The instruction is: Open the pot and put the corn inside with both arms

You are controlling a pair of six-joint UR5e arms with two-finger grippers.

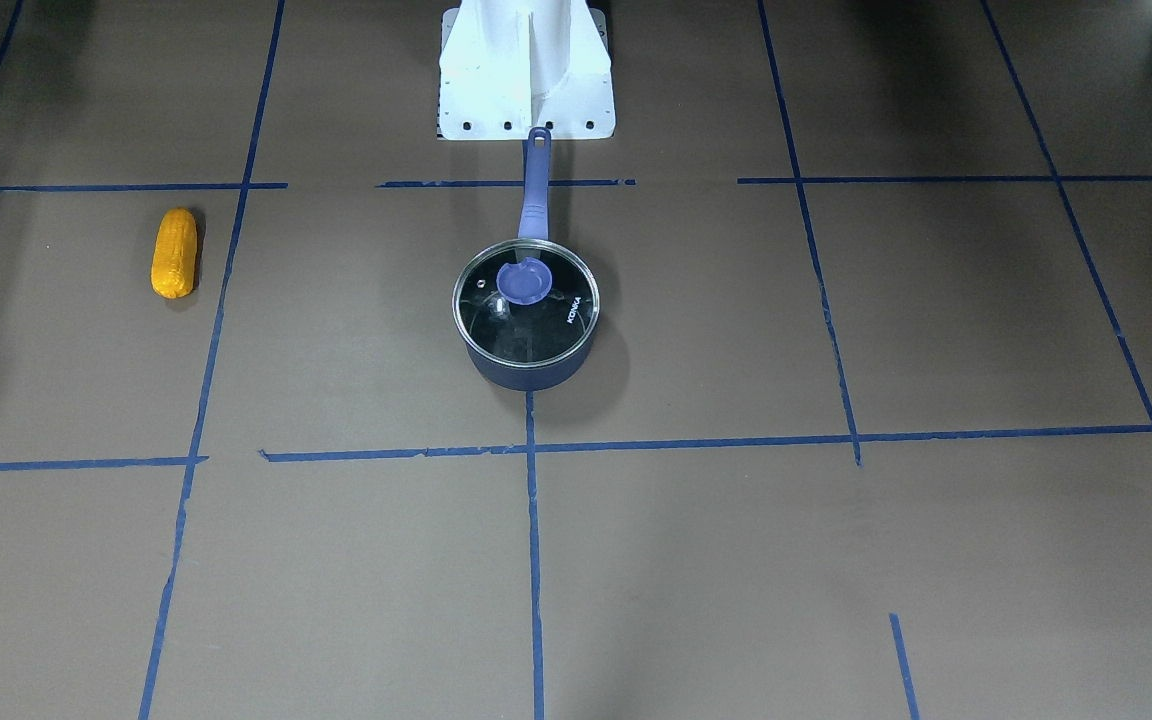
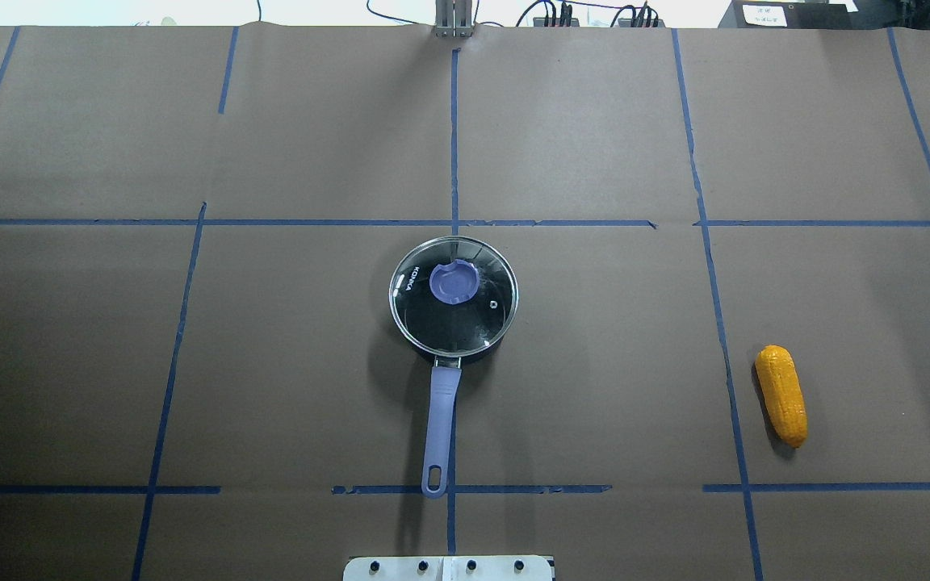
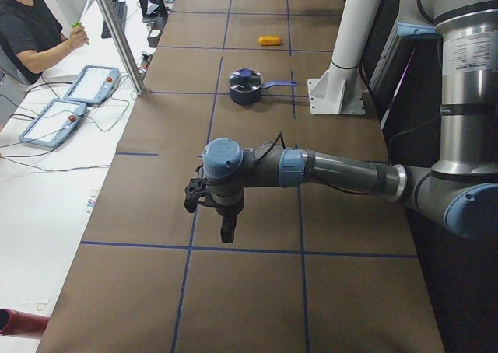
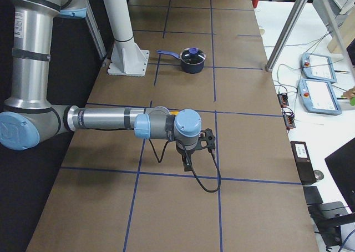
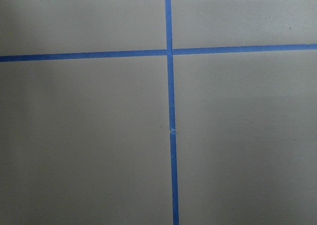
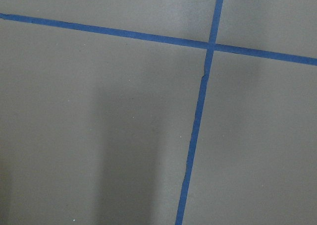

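Observation:
The dark navy pot (image 1: pixel 526 372) stands mid-table with its glass lid (image 1: pixel 556 320) on and its purple-blue knob (image 1: pixel 524 283) on top. Its long handle (image 1: pixel 536 185) points toward the robot base. It also shows in the overhead view (image 2: pixel 453 323). The yellow-orange corn (image 2: pixel 781 395) lies flat on the robot's right side, well apart from the pot; it also shows in the front view (image 1: pixel 175 252). My left gripper (image 3: pixel 226 233) shows only in the left side view and my right gripper (image 4: pixel 187 164) only in the right side view, both hovering far from the pot; I cannot tell if they are open or shut.
Brown paper with blue tape lines (image 2: pixel 454 145) covers the table. The white base block (image 1: pixel 526 70) stands behind the pot handle. Teach pendants (image 3: pixel 68 108) and an operator (image 3: pixel 31 26) are beside the table. Both wrist views show only paper and tape.

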